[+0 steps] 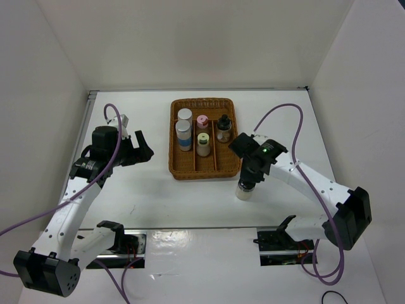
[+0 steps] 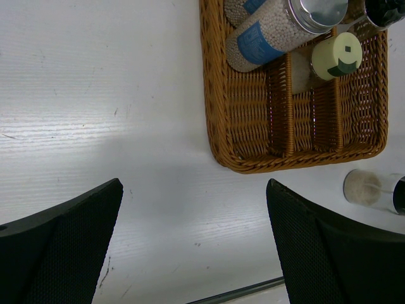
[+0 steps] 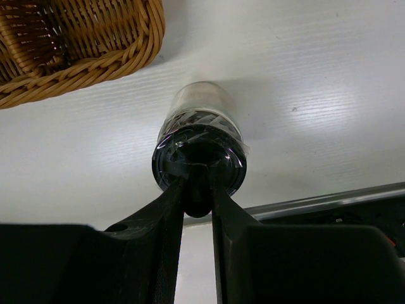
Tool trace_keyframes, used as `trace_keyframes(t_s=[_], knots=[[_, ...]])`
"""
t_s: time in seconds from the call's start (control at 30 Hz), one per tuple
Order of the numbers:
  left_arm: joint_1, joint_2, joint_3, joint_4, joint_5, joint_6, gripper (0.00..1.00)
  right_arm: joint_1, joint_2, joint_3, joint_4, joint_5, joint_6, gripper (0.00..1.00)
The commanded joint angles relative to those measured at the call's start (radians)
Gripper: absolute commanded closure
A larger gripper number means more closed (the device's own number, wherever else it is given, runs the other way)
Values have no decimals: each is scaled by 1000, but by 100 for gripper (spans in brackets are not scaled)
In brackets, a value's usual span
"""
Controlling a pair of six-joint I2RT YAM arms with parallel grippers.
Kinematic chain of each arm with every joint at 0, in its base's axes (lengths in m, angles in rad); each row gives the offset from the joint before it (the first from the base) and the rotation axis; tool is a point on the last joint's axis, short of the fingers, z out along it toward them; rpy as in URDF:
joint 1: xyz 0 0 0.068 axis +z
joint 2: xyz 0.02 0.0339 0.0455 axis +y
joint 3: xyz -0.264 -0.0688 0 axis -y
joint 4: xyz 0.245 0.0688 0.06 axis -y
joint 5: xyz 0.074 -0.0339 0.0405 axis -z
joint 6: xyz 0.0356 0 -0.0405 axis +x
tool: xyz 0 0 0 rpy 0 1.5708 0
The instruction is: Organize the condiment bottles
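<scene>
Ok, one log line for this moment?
right pincer: shut on black-topped shaker, on table beside tray | left pincer: open, empty | tray: five shakers

One bottle stands on the table, just before the tray.

top view: right hand hides the cap of the clear shaker | left wrist: tray, two blue-banded shakers and black-topped shaker cut by top edge; clear shaker cut by right edge | right wrist: only a tray corner shows | band print too small to read
</scene>
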Motion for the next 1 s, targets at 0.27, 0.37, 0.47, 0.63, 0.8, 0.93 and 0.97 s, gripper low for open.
trace_keyframes(t_s=[0.27,0.37,0.47,0.63,0.8,0.93,0.97], knots=[[5,-16,-5,31,8,25,0,8,-55,145,-70,7,-20,100],[5,-26,-5,31,8,25,0,8,-55,211,-103,-2,-43,100],[5,-26,-5,31,17,25,0,8,-35,303,-143,37,-71,100],[5,-26,-5,31,18,25,0,8,73,459,-166,78,-140,100],[5,-35,-5,31,18,25,0,8,172,589,-128,120,-204,100],[5,-35,-5,31,18,25,0,-1,258,652,-91,156,-235,100],[5,-35,-5,31,18,25,0,-10,274,683,-78,156,-252,100]])
